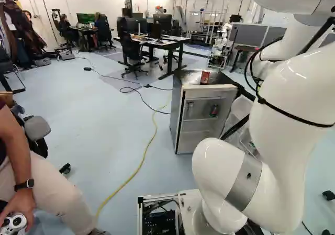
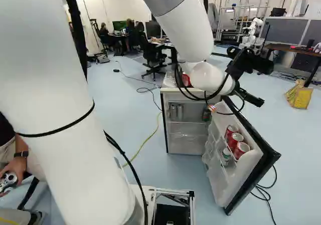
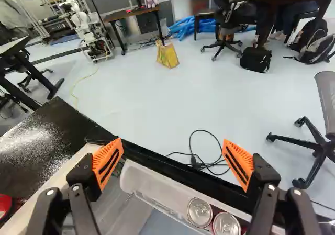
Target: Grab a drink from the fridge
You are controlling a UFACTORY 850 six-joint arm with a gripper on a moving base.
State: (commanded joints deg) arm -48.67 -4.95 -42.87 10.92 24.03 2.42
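Orange pads (image 3: 241, 167) noted well apart: the hand (image 3: 172, 154) is spread wide, with nothing gripped. It is held above the open fridge door (image 2: 248, 170), towards the hinge end, and aimed across the door's upper edge at the room beyond.

Key relation: the red cans (image 2: 242, 149) are stood upright in the door's shelf, below the hand and further back towards the base. In the wrist view two lids are seen low down, nearer one finger than the other. Judged: travel down and back is needed, with the hand tipped steeply so that a can's upright sides are straddled. The door rim could be clipped, or a neighbour nudged, the row being tight.

Beside the row, lower down, a green-and-white container (image 2: 226, 157). Further out, a dark can (image 1: 214, 110) inside the mini fridge (image 1: 178, 114); a lone red can (image 1: 204, 77) on its top.
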